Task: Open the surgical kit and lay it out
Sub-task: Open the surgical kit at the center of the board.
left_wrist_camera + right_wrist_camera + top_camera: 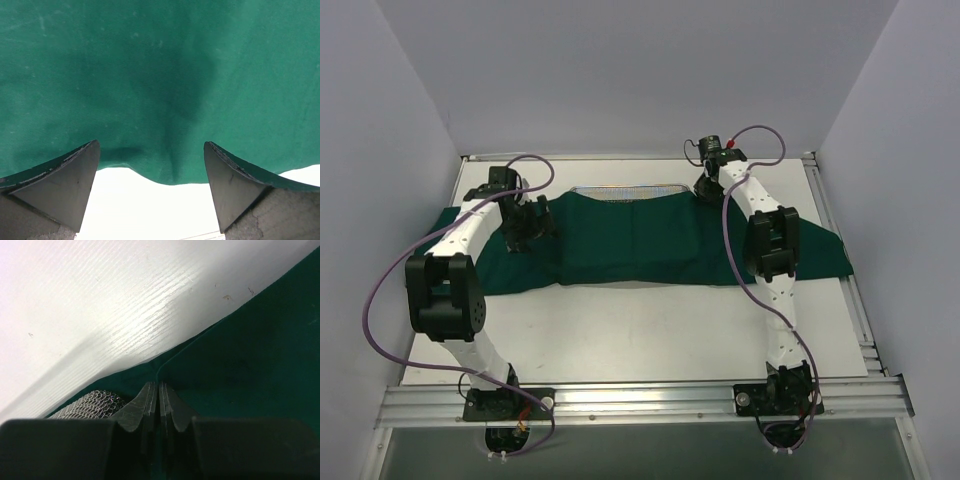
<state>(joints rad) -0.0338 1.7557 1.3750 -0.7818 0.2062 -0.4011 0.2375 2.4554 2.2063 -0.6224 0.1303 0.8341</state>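
Note:
The dark green cloth wrap (630, 240) lies spread across the table and covers a raised block in the middle. The silver wire-mesh tray (625, 189) shows only as a strip at the cloth's back edge. My left gripper (530, 228) is open over the cloth left of the block. In the left wrist view it (150, 145) straddles the cloth's (150, 75) edge. My right gripper (708, 183) is at the tray's back right corner. In the right wrist view it (158, 385) is shut on a cloth (250, 350) fold, next to the mesh (92, 404). The instruments are hidden.
The white table (650, 330) is walled by grey panels on three sides. An aluminium rail (640, 400) with both arm bases runs along the near edge. The cloth's ends reach towards the left and right table edges. Purple cables loop from both arms.

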